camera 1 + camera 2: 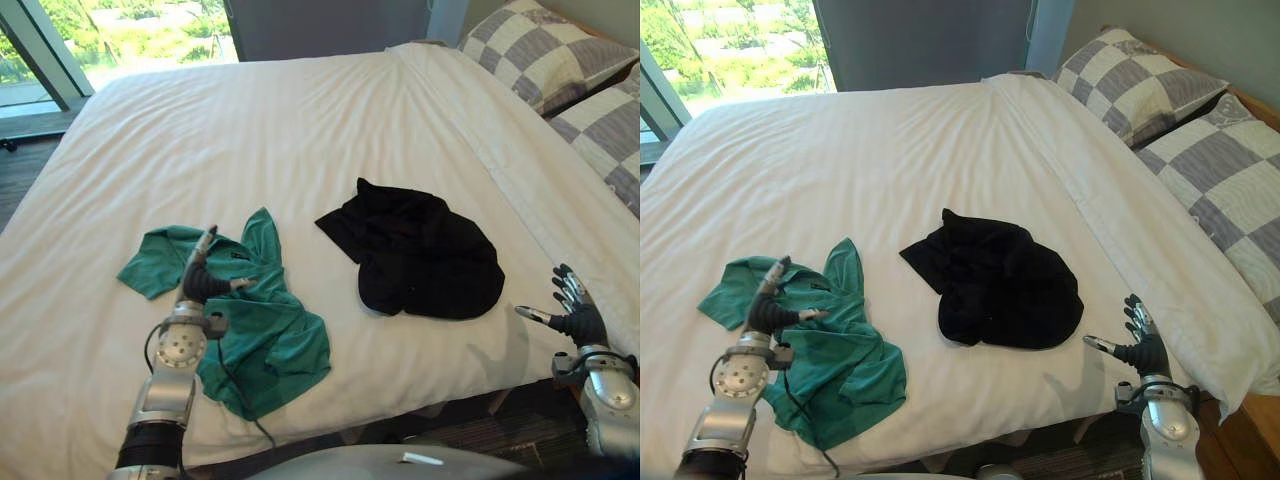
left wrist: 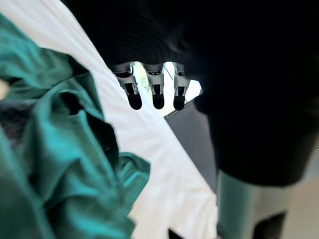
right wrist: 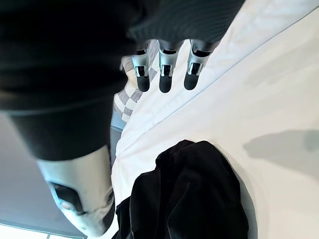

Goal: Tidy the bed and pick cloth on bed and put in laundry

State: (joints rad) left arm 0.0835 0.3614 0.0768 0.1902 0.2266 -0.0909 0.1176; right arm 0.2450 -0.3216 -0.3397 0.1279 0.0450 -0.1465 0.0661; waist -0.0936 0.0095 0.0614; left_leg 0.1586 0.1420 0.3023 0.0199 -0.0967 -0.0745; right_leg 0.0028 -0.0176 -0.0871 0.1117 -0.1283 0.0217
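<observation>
A crumpled green garment (image 1: pixel 262 330) lies on the white bed (image 1: pixel 250 130) near its front left edge. My left hand (image 1: pixel 201 277) hovers just above it, fingers (image 2: pixel 134 94) straight and open, holding nothing. A black garment (image 1: pixel 420 255) lies bunched at the bed's middle front, also seen in the right wrist view (image 3: pixel 189 199). My right hand (image 1: pixel 573 312) is open by the bed's front right edge, apart from the black garment, with its fingers (image 3: pixel 164 74) spread.
Two grey-and-white checked pillows (image 1: pixel 1130 85) lie at the head of the bed on the right. A large window (image 1: pixel 120 35) stands beyond the far left side. Dark floor (image 1: pixel 20 175) shows left of the bed.
</observation>
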